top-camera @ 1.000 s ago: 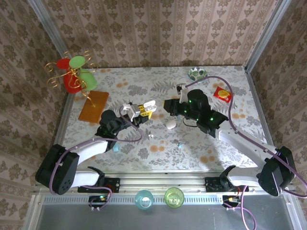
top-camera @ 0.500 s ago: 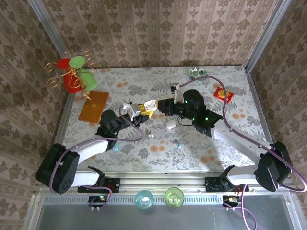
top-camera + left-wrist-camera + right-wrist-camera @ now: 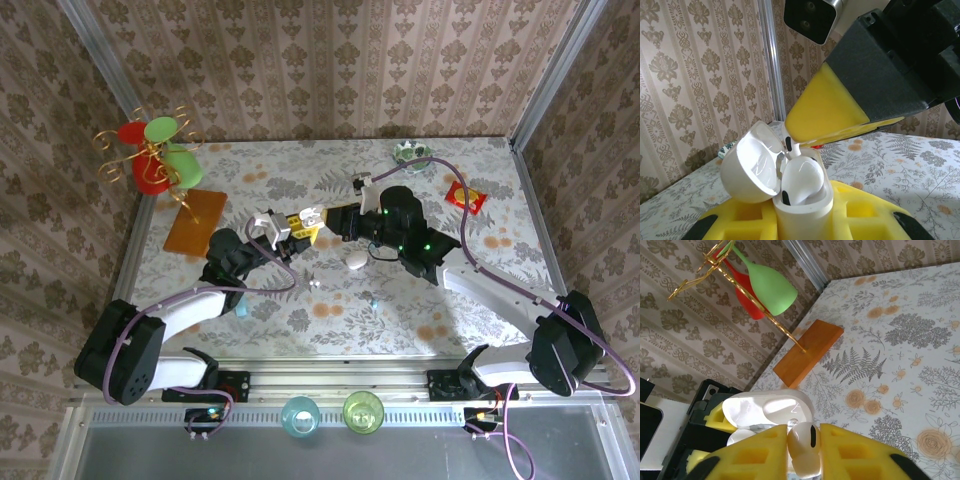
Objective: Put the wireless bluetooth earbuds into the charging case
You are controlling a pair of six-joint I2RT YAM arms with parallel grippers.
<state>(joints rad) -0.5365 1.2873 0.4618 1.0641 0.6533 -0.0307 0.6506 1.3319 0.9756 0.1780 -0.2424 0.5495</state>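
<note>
Jaws of the right gripper [image 3: 801, 432] pinch one earbud [image 3: 804, 450] between their yellow foam pads [image 3: 750, 455], at the bottom centre of the right wrist view. Its rounded head pokes out past the tips. Just beyond it, touching or very nearly so, sits the open white charging case [image 3: 767, 407].

Jaws of the left gripper [image 3: 801, 206] clamp the body of that case upright at the bottom centre of the left wrist view. The lid [image 3: 750, 172] is hinged back to the left, and a second earbud [image 3: 802, 176] appears already seated in one well. Over it, from the upper right, reaches the other arm's yellow finger [image 3: 825, 112], with a thin stem just showing under its tip.

In the overhead view the right gripper [image 3: 333, 217] has slid left over the last second. That has closed what was a clear gap to the case [image 3: 311, 215] held by the left gripper [image 3: 288, 228], which has barely shifted. Both hang above the tabletop [image 3: 400, 310] near centre frame.

As I judge it, the approach is finished and the delicate part is due: lining the stem up with the empty well and pressing down. Whether the stem has entered yet I cannot tell. A white oval pebble [image 3: 356, 260] lies on the tabletop just below and right of them.
</note>
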